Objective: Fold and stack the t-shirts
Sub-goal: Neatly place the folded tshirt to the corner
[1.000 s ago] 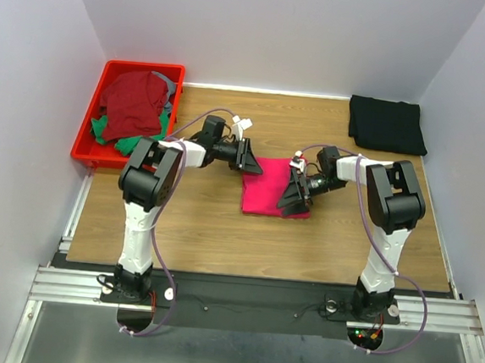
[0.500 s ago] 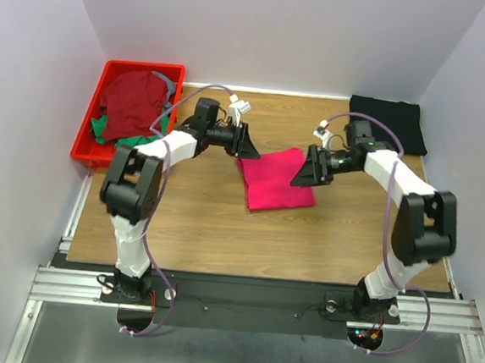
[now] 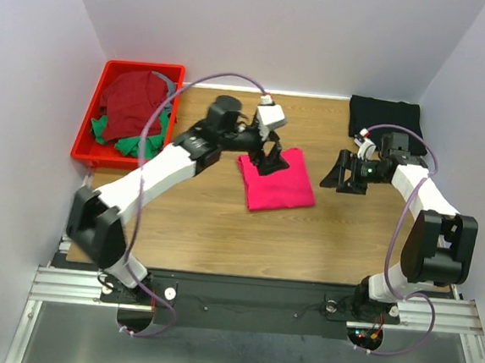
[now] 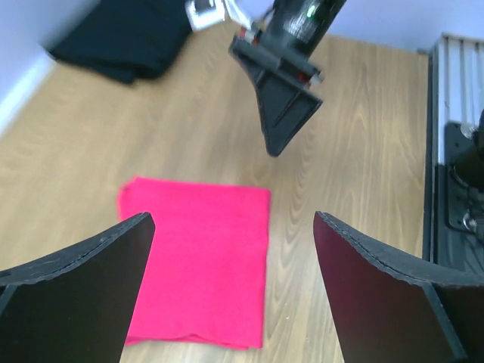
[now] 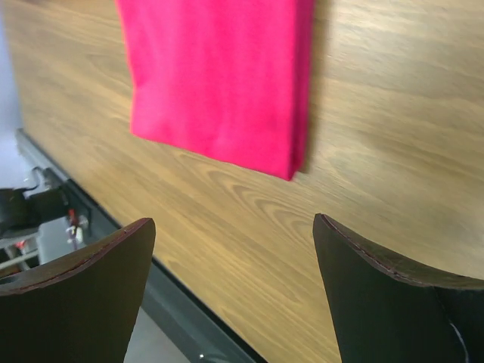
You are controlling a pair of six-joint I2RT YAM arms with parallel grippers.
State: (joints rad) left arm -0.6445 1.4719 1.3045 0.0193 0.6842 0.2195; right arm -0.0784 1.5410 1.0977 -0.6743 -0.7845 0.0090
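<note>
A bright pink-red t-shirt lies folded into a rectangle in the middle of the wooden table. My left gripper hovers over its far left corner, open and empty. In the left wrist view the same t-shirt shows flat between and below the spread fingers. My right gripper stands open and empty just right of the shirt, apart from it. The right wrist view has the shirt ahead of its jaws. A folded black t-shirt sits at the far right corner.
A red plastic bin at the far left holds a crumpled dark red t-shirt over a green one. Grey walls close in the table on three sides. A metal rail runs along the near edge.
The pink-red shirt turned a little. My left gripper then opened, let go and lifted over it. The right arm drew back to the right, away from the shirt.
</note>
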